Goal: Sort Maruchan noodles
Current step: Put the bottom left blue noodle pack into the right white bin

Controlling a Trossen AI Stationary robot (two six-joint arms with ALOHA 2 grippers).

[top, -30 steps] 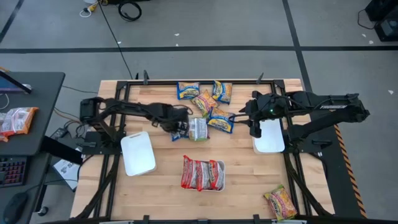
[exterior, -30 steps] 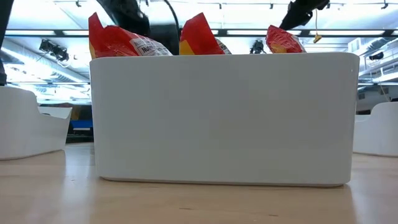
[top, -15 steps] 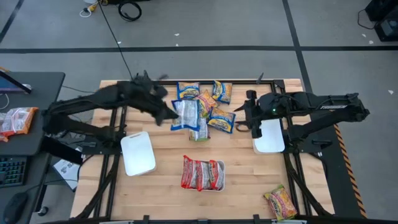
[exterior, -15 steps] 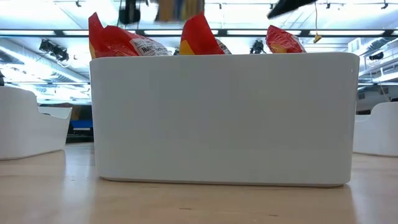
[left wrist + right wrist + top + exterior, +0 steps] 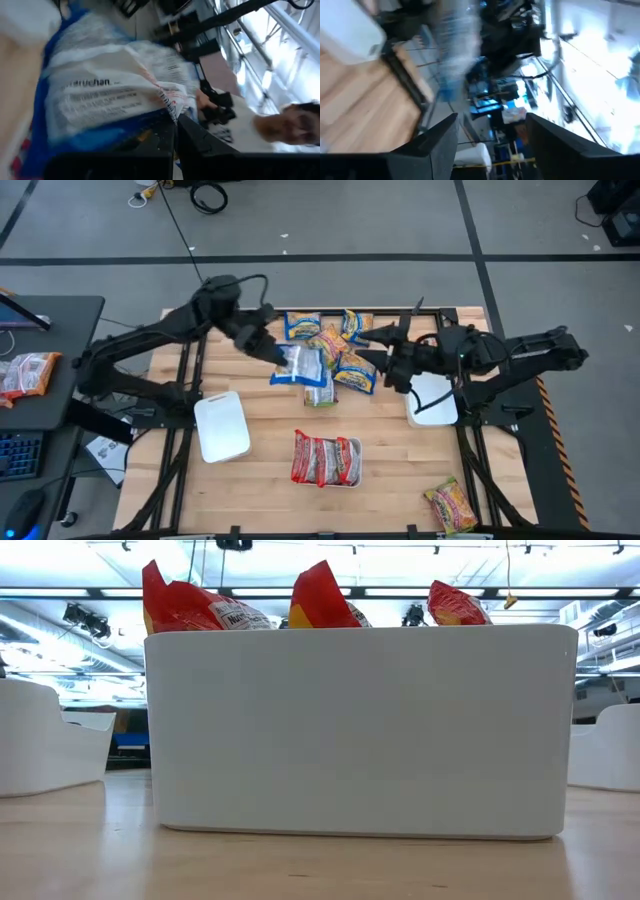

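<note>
a blue-and-silver packet [image 5: 298, 364] is clamped in the left gripper [image 5: 272, 348], whose fingers are closed tight on its edge; the packet is held above the table [image 5: 260, 480], just over the loose pile of packets [image 5: 335, 345] at the far middle. in the left wrist view the same packet [image 5: 110, 100] fills the left and middle of the frame, its printed face turned toward the camera. the right gripper [image 5: 372, 346] is held with its fingers spread apart and nothing is seen between them; it is placed just beside the pile, on the side opposite the held packet, above a blue-and-yellow packet [image 5: 355, 375].

red packets [image 5: 325, 458] are stood side by side in the middle white tray [image 5: 356, 477], and their tops [image 5: 320, 595] are seen above its wall [image 5: 360, 730] in the low view. the left white tray [image 5: 222, 426] is seen without packets in it, and the right white tray [image 5: 434, 405] is partly covered by the right arm. one yellow-orange packet [image 5: 451, 505] is left lying alone near the table's near right corner.

the left arm is stretched from the table's left side toward the far middle; the right arm is reached in from the right edge.
</note>
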